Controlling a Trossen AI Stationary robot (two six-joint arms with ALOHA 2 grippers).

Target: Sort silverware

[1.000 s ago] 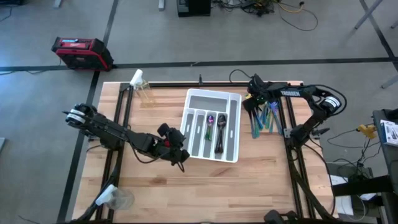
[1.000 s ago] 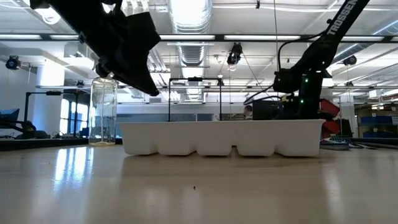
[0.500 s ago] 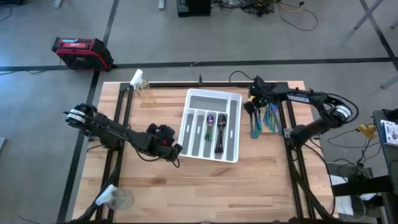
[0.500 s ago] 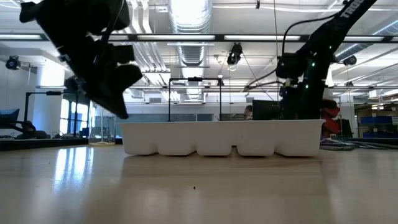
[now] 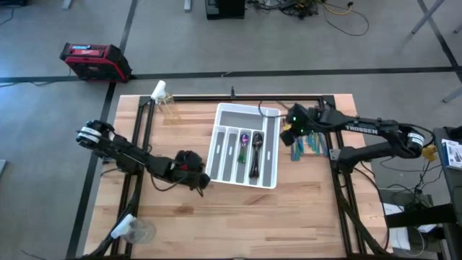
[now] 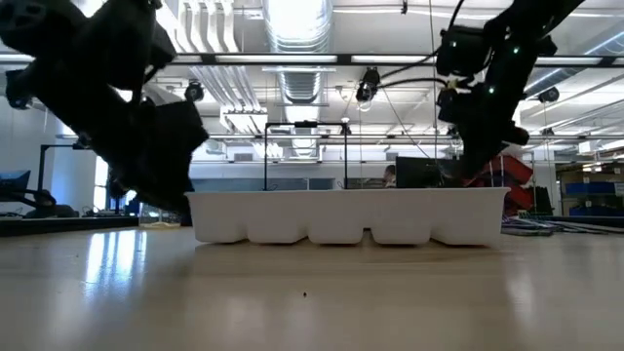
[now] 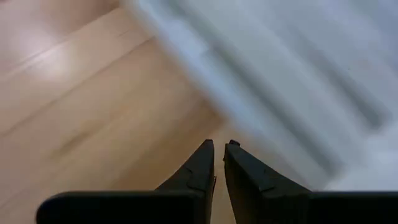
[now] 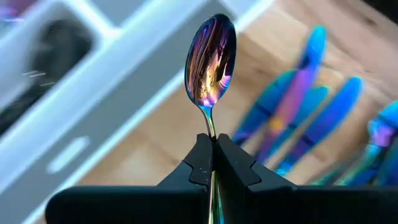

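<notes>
The white tray (image 5: 249, 108) lies mid-table with a few pieces of silverware (image 5: 251, 144) in its slots. More iridescent silverware (image 5: 309, 141) lies in a loose pile on the wood to the tray's right. My right gripper (image 5: 289, 131) hovers between that pile and the tray's right wall, shut on an iridescent spoon (image 8: 211, 59). The right wrist view shows the tray (image 8: 118, 74) and the pile (image 8: 311, 106) below the spoon. My left gripper (image 5: 202, 184) is low over the bare wood just left of the tray's near end. It is shut (image 7: 219, 163) with nothing between its fingers. My right gripper pinches the spoon's handle just below the neck (image 8: 211, 129) between its two fingertips (image 8: 200, 158). The spoon runs on in line with the fingers, its bowl standing out beyond them. It is lifted clear of the table, above the tray's right edge.
A clear jar (image 5: 167, 108) stands at the far left of the table. A clear plastic cup (image 5: 137, 231) lies at the near left. Bare wood stretches along the near side. A red case (image 5: 94, 61) sits on the floor beyond the table.
My right gripper has risen from the pile with the spoon and gone toward the tray. My left gripper has drawn back toward the table's left edge and sunk closer to the wood.
</notes>
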